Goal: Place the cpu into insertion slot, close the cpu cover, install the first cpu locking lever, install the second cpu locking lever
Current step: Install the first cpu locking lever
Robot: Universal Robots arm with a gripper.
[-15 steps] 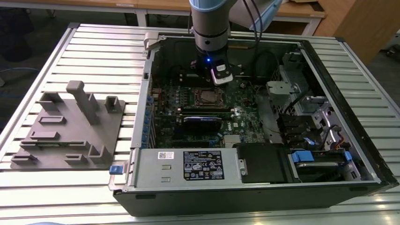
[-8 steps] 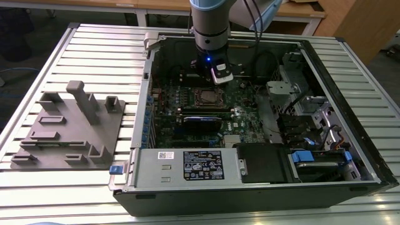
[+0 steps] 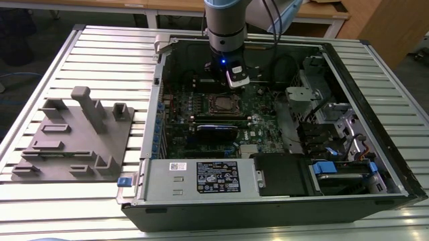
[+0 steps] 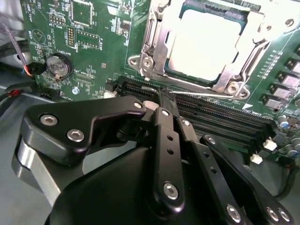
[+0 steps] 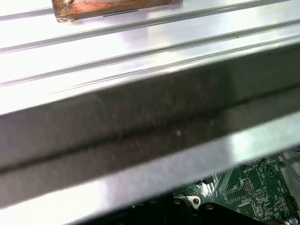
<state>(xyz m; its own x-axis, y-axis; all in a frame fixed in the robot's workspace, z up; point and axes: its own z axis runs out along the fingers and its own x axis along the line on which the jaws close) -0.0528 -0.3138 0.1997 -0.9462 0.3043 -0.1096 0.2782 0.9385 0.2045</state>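
Already has cpu (image 4: pixel 206 42) seated in slot (image 3: pixel 210 105), with cover (image 4: pixel 151 44) shut flat over its edges, likely to pin it there. Puts end effector (image 4: pixel 161 93) clenched, tips together, nothing seen between them, right at the thin lever (image 4: pixel 211 95) along the cover's edge, over the memory slots (image 4: pixel 220 117). Looks set to push, not grab. Cannot tell whether lever is latched.

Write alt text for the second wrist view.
The black gripper, fingers together, points at the near edge of the insertion slot, where the cpu sits framed by the silver cpu cover. Long black memory slots run alongside on the green motherboard, near a round coin battery.
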